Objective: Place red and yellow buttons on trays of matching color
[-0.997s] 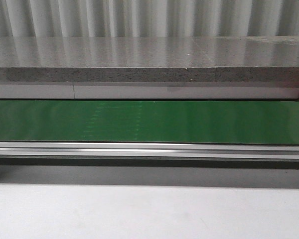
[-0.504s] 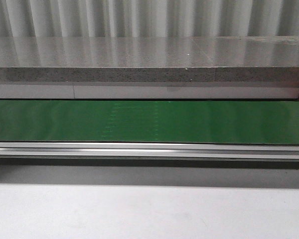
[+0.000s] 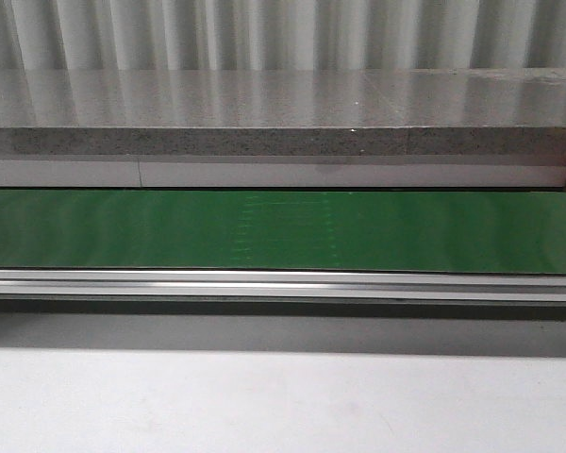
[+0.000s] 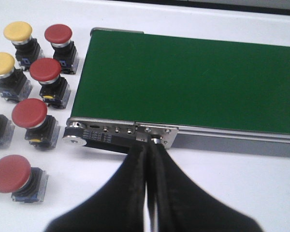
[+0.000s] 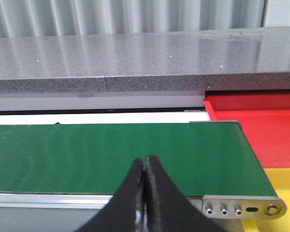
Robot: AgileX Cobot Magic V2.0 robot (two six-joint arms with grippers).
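In the left wrist view, several red buttons (image 4: 45, 70) and three yellow buttons (image 4: 17, 32) stand in rows on the white table beside one end of the green conveyor belt (image 4: 193, 82). My left gripper (image 4: 149, 145) is shut and empty, hovering by that end's metal frame. In the right wrist view, a red tray (image 5: 261, 125) and a yellow tray (image 5: 284, 181) lie past the belt's other end. My right gripper (image 5: 144, 161) is shut and empty above the belt's near edge. Neither gripper shows in the front view.
The green belt (image 3: 283, 231) runs across the front view with an aluminium rail (image 3: 283, 283) along its near side. Behind it rises a grey stone ledge (image 3: 283, 113) and a corrugated wall. White table (image 3: 283, 406) lies in front.
A faint pattern on the green belt has shifted rightward across the front view. My left gripper has turned and shifted a little sideways; nothing else has moved.
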